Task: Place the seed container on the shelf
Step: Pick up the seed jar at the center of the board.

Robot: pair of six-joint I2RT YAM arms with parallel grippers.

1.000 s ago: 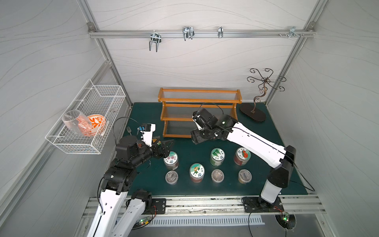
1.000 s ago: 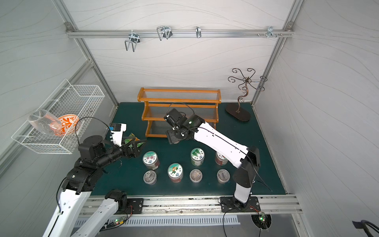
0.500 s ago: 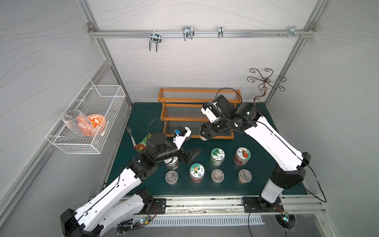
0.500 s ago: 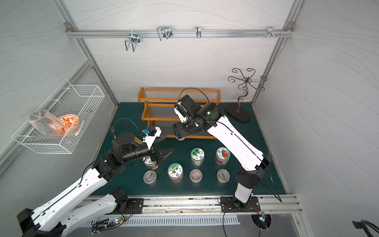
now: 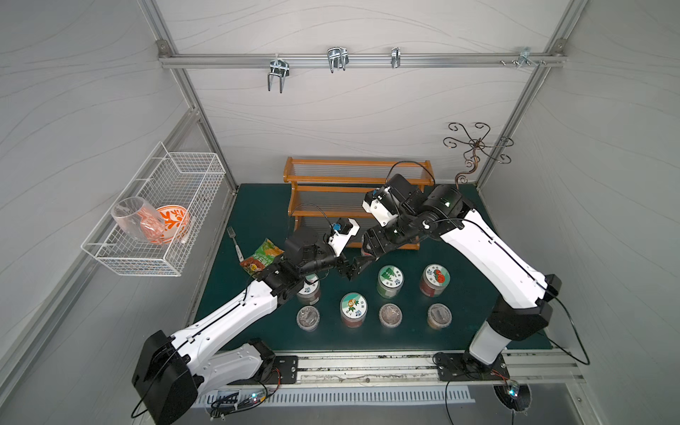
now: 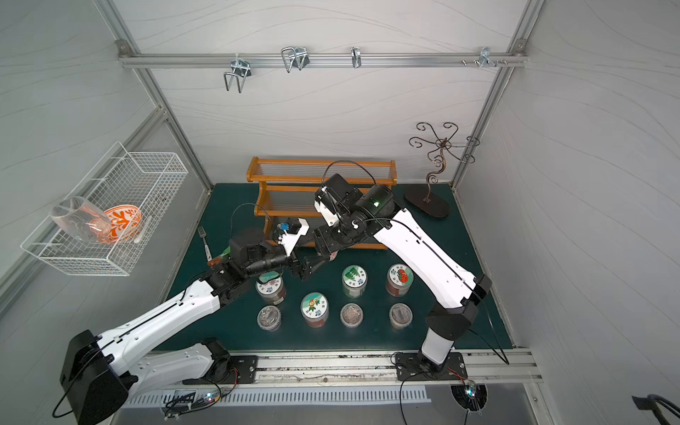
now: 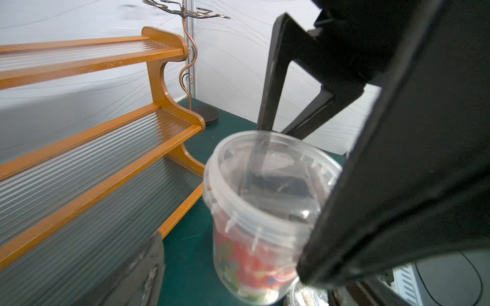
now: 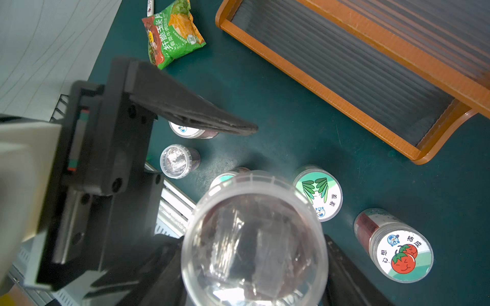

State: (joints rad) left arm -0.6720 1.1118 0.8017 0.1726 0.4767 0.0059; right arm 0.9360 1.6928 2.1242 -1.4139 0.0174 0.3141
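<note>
The seed container (image 8: 254, 238), a small clear plastic jar with a clear ribbed lid, was in the air above the dark green matted surface (image 5: 257, 209). It hung just in front of the lowest tier of the orange-brown wooden stepped shelf (image 7: 159, 79) with clear ribbed tiers, and was not yet on it. Red and other colours showed low on its wall, though seeds could not be told from a label. The right gripper (image 5: 369, 250) was clamped on the jar from above, with black fingers down either side of the lid end, so the lid faced that arm's wrist camera. The left gripper (image 5: 355, 268) had its jaws apart, one on each side of the jar's body. One jaw stood clear of the wall, and contact at the other could not be made out. The jar looked light and thin-walled. It was probably stiffest at the lid ring and likely to flex lower down. Its smooth plastic would be slippery, and a loose fill would shift when it tilted. It seemed unlikely to break, but a hard squeeze might dent it. The best hold seemed to be across the ribbed lid or just beneath it, with moderate pressure. The jar sat tilted in the left wrist view, so it would need levelling before its base met a narrow ribbed tier.
</note>
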